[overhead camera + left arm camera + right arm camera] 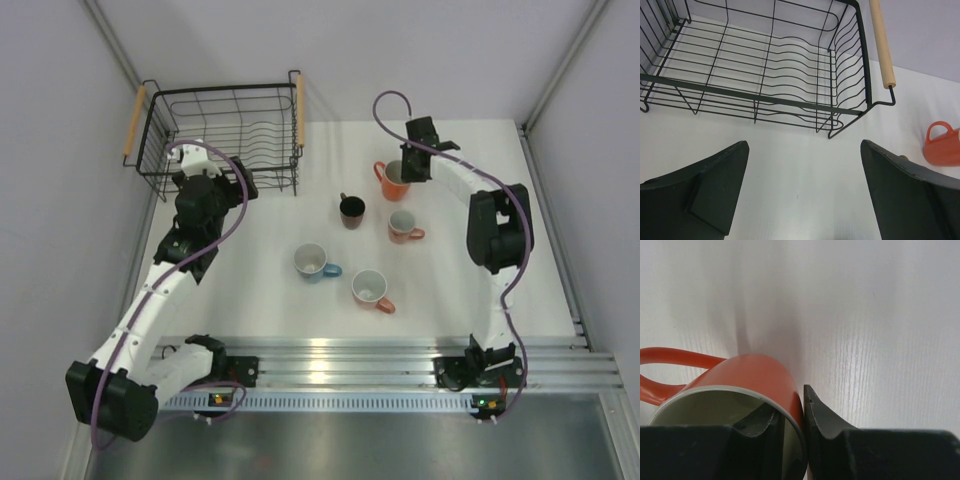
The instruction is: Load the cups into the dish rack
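Note:
My right gripper [410, 170] is shut on the rim wall of the orange cup [391, 182], one finger inside and one finger outside; in the right wrist view the orange cup [755, 375] fills the lower left. The dark cup [351, 210], a salmon cup [403, 226], the light blue cup [313, 262] and a second salmon cup [370, 289] stand upright on the table. The black wire dish rack [225, 130] sits at the far left with nothing in it, also seen in the left wrist view [755, 65]. My left gripper [205, 160] is open and empty just in front of the rack.
The white table [450, 290] is bounded by grey walls on the left, back and right. The rack's wooden handles [298, 110] stick up at its sides. The orange cup also shows at the right edge of the left wrist view [942, 145].

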